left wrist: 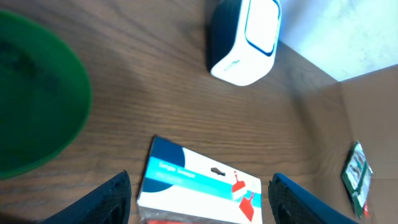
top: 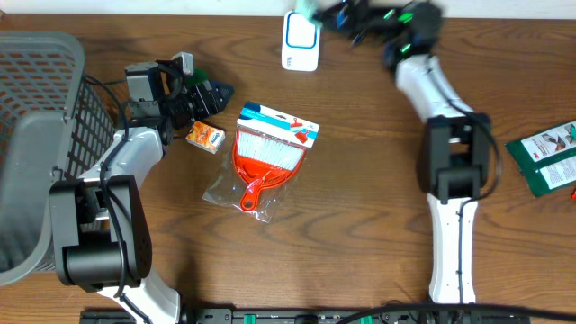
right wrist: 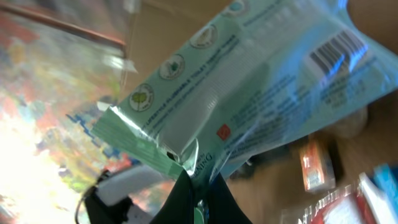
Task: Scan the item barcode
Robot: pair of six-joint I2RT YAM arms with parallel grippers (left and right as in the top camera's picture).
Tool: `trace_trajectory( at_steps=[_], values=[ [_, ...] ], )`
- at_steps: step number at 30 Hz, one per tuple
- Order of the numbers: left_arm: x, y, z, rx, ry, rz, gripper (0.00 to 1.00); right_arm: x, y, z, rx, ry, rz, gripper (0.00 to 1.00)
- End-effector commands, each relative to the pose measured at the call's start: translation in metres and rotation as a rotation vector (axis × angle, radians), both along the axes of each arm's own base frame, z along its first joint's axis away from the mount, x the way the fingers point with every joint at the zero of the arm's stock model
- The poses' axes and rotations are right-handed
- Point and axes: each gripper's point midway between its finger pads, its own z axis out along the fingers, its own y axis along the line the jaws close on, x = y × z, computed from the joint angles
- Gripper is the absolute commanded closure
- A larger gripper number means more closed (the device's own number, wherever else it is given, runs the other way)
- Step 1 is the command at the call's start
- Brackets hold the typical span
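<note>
A white-and-blue scanner (left wrist: 244, 38) stands on the wooden table (left wrist: 149, 93). Nearer, a blue-and-white package card (left wrist: 186, 177) shows between the left gripper's (left wrist: 199, 190) spread fingers (left wrist: 112, 200).

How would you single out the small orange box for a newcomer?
Start at the grey basket at the left edge of the table and go right past the left arm's fingers. The small orange box lies between them and the bagged red dustpan set. It is the only little carton there.
</note>
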Motion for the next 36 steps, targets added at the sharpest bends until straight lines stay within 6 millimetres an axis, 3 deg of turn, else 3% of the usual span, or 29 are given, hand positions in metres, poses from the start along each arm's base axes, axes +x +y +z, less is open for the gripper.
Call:
trace_trajectory(
  at_steps=[1,3,6,10,14,20,25,32,36],
  values=[
    [0.008,0.009,0.006,0.025,-0.019,0.042,0.29,-0.021,-0.014,0.095,0.014,-0.179,-0.017,0.98],
    [0.008,0.009,0.006,0.024,-0.020,0.042,0.29,-0.034,-0.019,0.126,-0.018,-0.265,-0.004,0.99],
    [0.008,0.009,0.006,0.024,-0.018,0.041,0.29,-0.057,-0.018,0.158,-0.045,-0.330,0.024,0.98],
    [0.008,0.009,0.006,0.018,-0.012,0.045,0.29,-0.084,-0.013,0.205,0.017,-0.412,-0.008,0.98],
    [0.006,0.009,0.003,0.015,0.007,0.046,0.29,-0.093,-0.016,0.243,0.096,-0.425,-0.082,0.98],
    [0.003,0.009,-0.001,0.014,0.033,0.046,0.29,-0.110,-0.019,0.283,0.138,-0.515,-0.168,0.98],
    [0.003,0.009,-0.001,0.013,0.034,0.046,0.29,-0.123,-0.033,0.331,0.181,-0.630,-0.357,0.99],
    [0.000,0.009,-0.005,0.012,0.054,0.046,0.29,-0.140,-0.062,0.360,-0.012,-0.894,-0.716,0.99],
    [-0.001,0.009,-0.006,0.012,0.063,0.046,0.29,-0.131,-0.101,0.350,-0.285,-0.917,-1.031,0.99]
  ],
)
